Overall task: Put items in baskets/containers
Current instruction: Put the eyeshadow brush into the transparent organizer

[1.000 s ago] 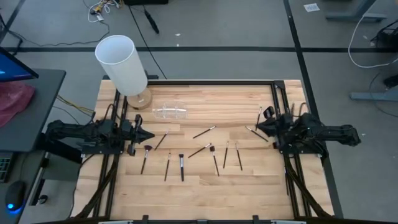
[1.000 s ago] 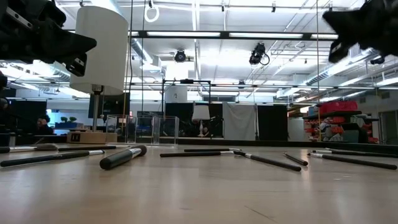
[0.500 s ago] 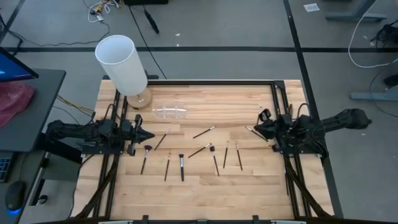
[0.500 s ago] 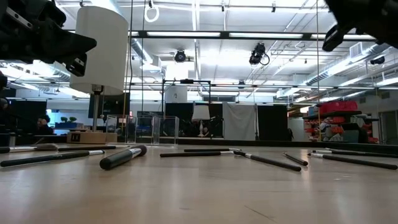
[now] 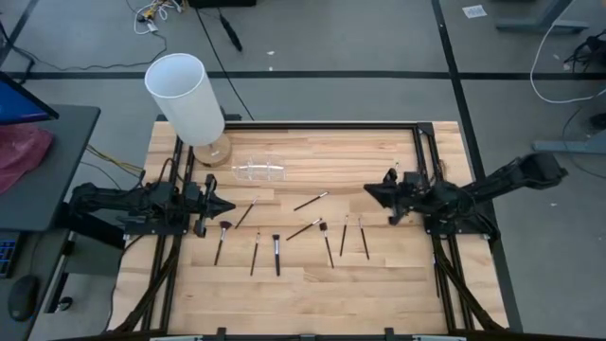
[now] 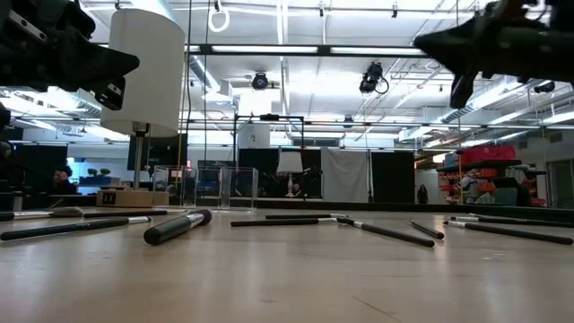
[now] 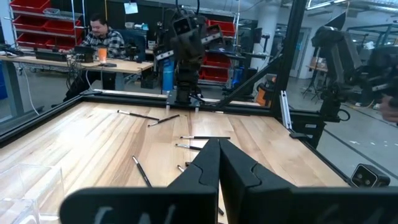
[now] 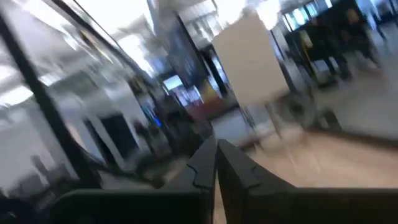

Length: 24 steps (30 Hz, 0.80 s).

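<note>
High view: right claw [image 5: 371, 190] pressed together above surface [image 5: 303, 284]; brushes [image 5: 311, 228] could be scattered if lowered unopened

Makeup brushes [image 5: 276, 254] lie scattered across the table's [image 5: 303, 294] middle. The clear holder [image 5: 258, 170] lies behind them, left of centre, with the cylinder on a wooden base [image 5: 187, 98] at the far-left corner.
</note>
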Motion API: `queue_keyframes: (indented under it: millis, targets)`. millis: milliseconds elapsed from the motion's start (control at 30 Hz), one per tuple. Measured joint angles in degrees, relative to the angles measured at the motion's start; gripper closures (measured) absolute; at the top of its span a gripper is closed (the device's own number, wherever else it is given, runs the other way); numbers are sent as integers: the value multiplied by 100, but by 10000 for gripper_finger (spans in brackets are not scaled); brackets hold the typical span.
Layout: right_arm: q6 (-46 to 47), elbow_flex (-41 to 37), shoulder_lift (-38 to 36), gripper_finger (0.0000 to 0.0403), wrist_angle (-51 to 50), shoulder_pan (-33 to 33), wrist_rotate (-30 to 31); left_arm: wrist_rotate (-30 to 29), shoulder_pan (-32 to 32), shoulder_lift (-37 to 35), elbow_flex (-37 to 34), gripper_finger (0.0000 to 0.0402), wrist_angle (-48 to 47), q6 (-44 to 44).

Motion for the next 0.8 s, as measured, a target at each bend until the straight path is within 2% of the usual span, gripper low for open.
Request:
queue_keyframes:
  millis: [200, 333, 433, 600, 800]
  targets:
    - [458, 1547, 463, 383, -3353, 420, 800, 1, 0, -1, 0, 399, 0, 0]
    - [1280, 2611, 755, 383, -5845, 695, 1245, 1, 0, 0, 0, 399, 0, 0]
    - [2030, 3078, 945, 383, -7031, 859, 1306, 1, 0, 0, 0, 399, 0, -2]
    - [3150, 3182, 1224, 361, -7895, 1115, 859, 0, 0, 0, -1, 399, -1, 0]
    - [4224, 3035, 1628, 271, -8882, 1280, -195, 1, 0, 0, 0, 399, -2, 0]
